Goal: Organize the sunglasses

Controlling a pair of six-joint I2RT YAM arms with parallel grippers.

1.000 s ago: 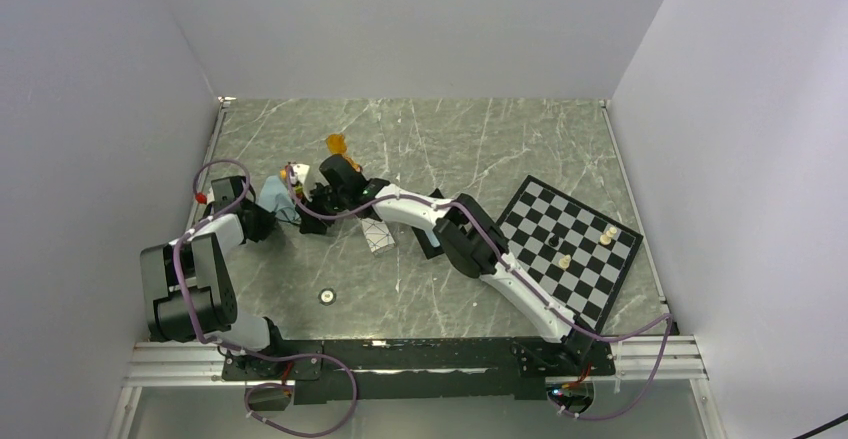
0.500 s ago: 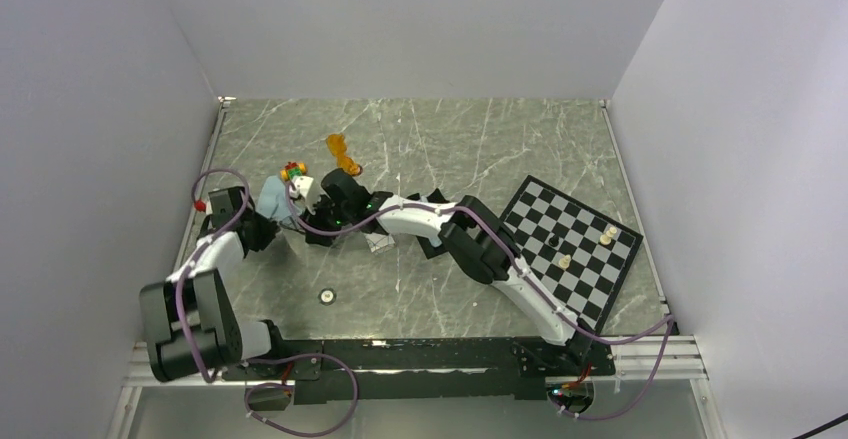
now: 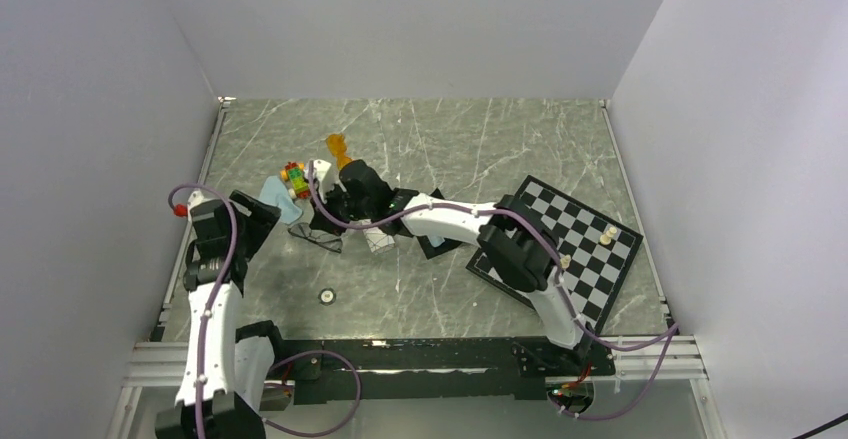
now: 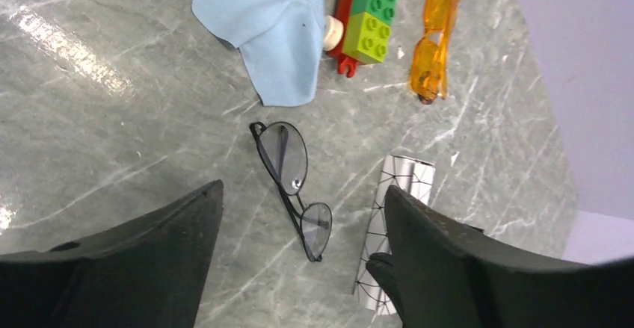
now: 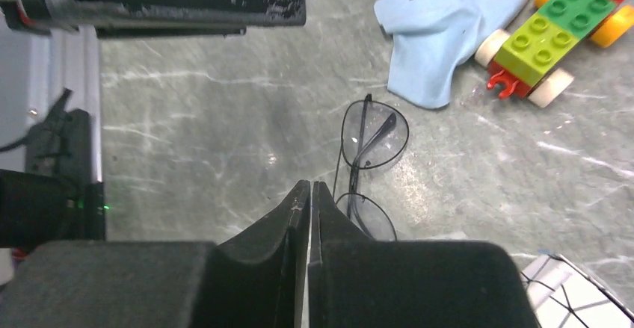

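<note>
The black wire-framed sunglasses (image 4: 292, 184) lie folded flat on the marble table (image 4: 112, 119), also seen in the right wrist view (image 5: 371, 145). The orange sunglasses (image 4: 434, 44) lie farther back, beside a toy car; from above they sit at the rear (image 3: 340, 150). My left gripper (image 4: 303, 268) hangs open to the left of the wire pair, with nothing between its fingers. My right gripper (image 5: 309, 187) is shut and empty, its tips above the wire frame. From above, the right gripper (image 3: 330, 221) is over the wire pair and the left gripper (image 3: 258, 221) is to its left.
A light blue cloth (image 4: 269, 29) and a brick toy car (image 4: 366, 18) lie behind the wire pair. A white case with black lines (image 4: 396, 231) is to the right, a black case (image 3: 433, 242) beyond it. A chessboard (image 3: 580, 259) with pieces lies at right; a small round disc (image 3: 326, 297) sits near the front.
The left arm rose and its gripper opened wide. The right gripper shut. The blue cloth and toy car now lie uncovered on the table.
</note>
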